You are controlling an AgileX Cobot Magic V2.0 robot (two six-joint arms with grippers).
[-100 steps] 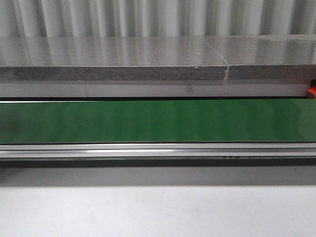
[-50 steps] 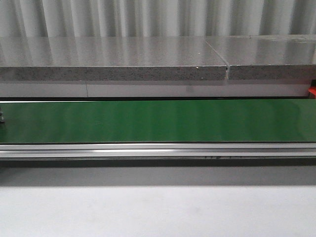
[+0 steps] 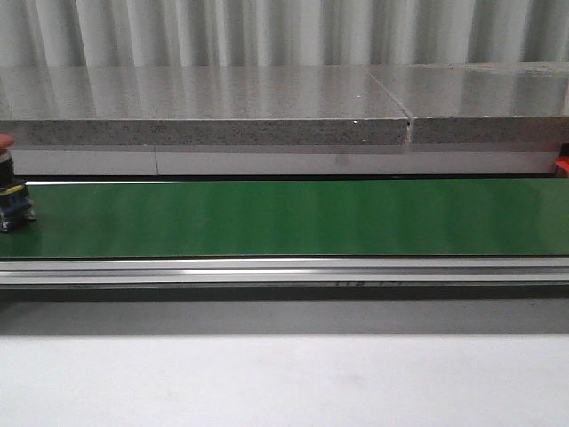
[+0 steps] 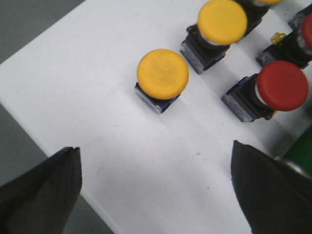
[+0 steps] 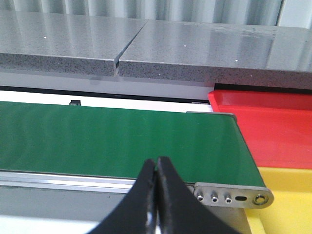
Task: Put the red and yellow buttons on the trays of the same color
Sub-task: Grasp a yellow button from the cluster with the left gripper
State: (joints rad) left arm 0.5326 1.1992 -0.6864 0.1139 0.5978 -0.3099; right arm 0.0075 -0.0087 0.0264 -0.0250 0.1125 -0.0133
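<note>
Buttons, yellow [image 4: 162, 73] and red [image 4: 282, 85], stood on your white surface [image 4: 146, 156] beneath the wide left pincer [image 4: 156, 190], one more [image 3: 11, 200] riding the green belt [image 3: 293, 218] toward your closed right pincer [image 5: 157, 187], which risked missing it.

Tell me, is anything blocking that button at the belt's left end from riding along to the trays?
Nothing visible. The button sits at the far left of the green belt, whose surface shows nothing else. The right wrist view shows the red tray and yellow tray past the belt's end.
</note>
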